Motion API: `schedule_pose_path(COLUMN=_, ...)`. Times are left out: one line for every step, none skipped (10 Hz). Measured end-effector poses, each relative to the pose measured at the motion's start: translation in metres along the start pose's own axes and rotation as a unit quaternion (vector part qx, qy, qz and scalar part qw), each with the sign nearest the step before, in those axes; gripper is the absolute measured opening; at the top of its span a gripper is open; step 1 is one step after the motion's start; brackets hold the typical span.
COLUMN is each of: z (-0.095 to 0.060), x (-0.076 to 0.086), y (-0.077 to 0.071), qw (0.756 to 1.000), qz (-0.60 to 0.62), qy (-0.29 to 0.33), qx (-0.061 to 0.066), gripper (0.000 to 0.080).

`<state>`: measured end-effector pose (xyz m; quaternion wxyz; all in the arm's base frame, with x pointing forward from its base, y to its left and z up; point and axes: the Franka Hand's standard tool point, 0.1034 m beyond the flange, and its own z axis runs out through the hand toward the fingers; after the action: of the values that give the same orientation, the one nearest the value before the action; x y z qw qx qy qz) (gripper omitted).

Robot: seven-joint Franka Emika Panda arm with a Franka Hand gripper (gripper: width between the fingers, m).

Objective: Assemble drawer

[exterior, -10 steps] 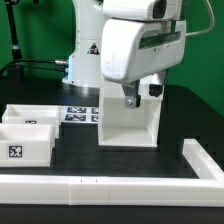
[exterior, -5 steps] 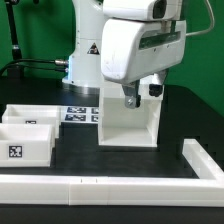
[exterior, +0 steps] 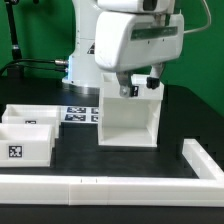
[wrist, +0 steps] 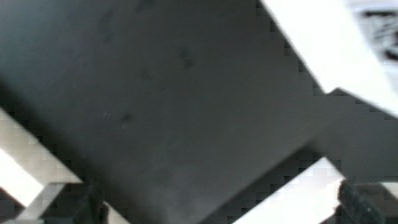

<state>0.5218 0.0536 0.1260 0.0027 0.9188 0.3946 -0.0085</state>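
The drawer's large open housing (exterior: 128, 125) stands upright in the middle of the black table. My gripper (exterior: 131, 91) hangs at the housing's top edge, near the middle of its width in the exterior view, with nothing in it. Two shallow white trays with tags lie at the exterior view's left, one in front (exterior: 25, 146) and one behind (exterior: 32, 114). The wrist view shows black table and blurred white edges (wrist: 338, 55). The gripper (wrist: 199, 210) looks open there, with its dark fingertips (wrist: 368, 202) far apart at the frame's corners.
The marker board (exterior: 78, 114) lies flat between the trays and the housing. A long low white rail (exterior: 100, 186) runs along the table's front and turns back at the exterior view's right (exterior: 200, 158). The robot's base (exterior: 82, 62) stands behind the housing.
The arm has risen. The gripper was down at the housing's top wall and now hangs a little higher, its fingers still beside it. The housing and trays have not moved.
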Motion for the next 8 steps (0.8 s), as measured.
schedule_pose_path(z=-0.007, x=-0.005, y=-0.01, qw=0.999, qz=0.035, qy=0.0, qx=-0.003, gripper=0.065)
schedule_pose_path(z=-0.014, x=-0.006, y=-0.017, qw=0.999, qz=0.054, qy=0.001, qx=-0.007, gripper=0.065)
schedule_pose_path(z=-0.018, x=-0.006, y=-0.025, qw=0.998, qz=0.068, qy=0.001, qx=-0.008, gripper=0.065)
schedule_pose_path(z=-0.015, x=-0.007, y=-0.024, qw=0.998, qz=0.062, qy=0.001, qx=-0.007, gripper=0.065)
schedule_pose_path(z=-0.015, x=-0.007, y=-0.023, qw=0.998, qz=0.063, qy=0.0, qx=-0.006, gripper=0.065)
schedule_pose_path(z=-0.015, x=-0.007, y=-0.024, qw=0.998, qz=0.063, qy=0.0, qx=-0.006, gripper=0.065)
schedule_pose_path(z=-0.014, x=-0.007, y=-0.023, qw=0.998, qz=0.063, qy=0.0, qx=-0.006, gripper=0.065)
schedule_pose_path(z=-0.016, x=-0.009, y=-0.022, qw=0.995, qz=0.096, qy=0.005, qx=-0.01, gripper=0.065)
